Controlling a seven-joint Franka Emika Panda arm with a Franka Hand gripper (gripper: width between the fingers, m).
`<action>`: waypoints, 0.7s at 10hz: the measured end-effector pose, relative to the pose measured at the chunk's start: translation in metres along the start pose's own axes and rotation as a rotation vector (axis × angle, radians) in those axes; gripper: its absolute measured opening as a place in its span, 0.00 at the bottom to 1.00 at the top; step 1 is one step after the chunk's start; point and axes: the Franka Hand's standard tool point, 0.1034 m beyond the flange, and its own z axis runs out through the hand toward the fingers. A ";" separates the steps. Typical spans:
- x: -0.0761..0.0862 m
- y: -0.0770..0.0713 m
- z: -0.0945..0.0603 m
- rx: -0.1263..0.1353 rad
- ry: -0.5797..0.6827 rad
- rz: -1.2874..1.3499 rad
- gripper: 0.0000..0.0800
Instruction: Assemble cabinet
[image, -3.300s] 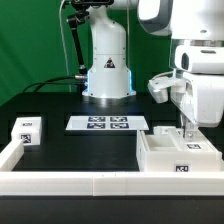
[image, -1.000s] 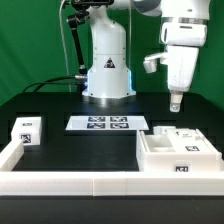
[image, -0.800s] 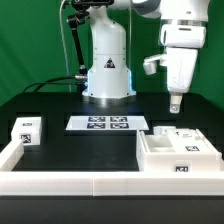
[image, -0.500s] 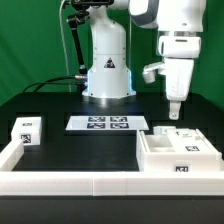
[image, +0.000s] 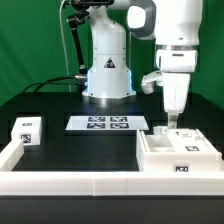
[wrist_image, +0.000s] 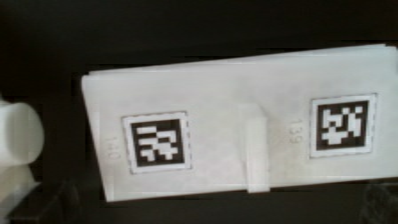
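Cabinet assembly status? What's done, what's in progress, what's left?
Done: little that shows. The cabinet sits at the exterior view's right, against the border rail. In hand: the gripper hovers just above the cabinet's back part, carrying nothing visible; it is open. Left: the small tagged block sits apart at the exterior view's left, not yet in the cabinet.

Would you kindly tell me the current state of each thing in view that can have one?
cabinet: resting on the table at the exterior view's right, not gripped.
small tagged block: loose at the exterior view's left, apart from the cabinet.
marker board: lying flat.
end effector: low over the cabinet, nothing visibly held; open.
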 end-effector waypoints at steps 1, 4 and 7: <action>-0.001 -0.002 0.004 0.008 -0.001 0.002 1.00; -0.002 -0.008 0.014 0.029 -0.004 0.002 1.00; -0.002 -0.011 0.019 0.041 -0.005 0.002 0.85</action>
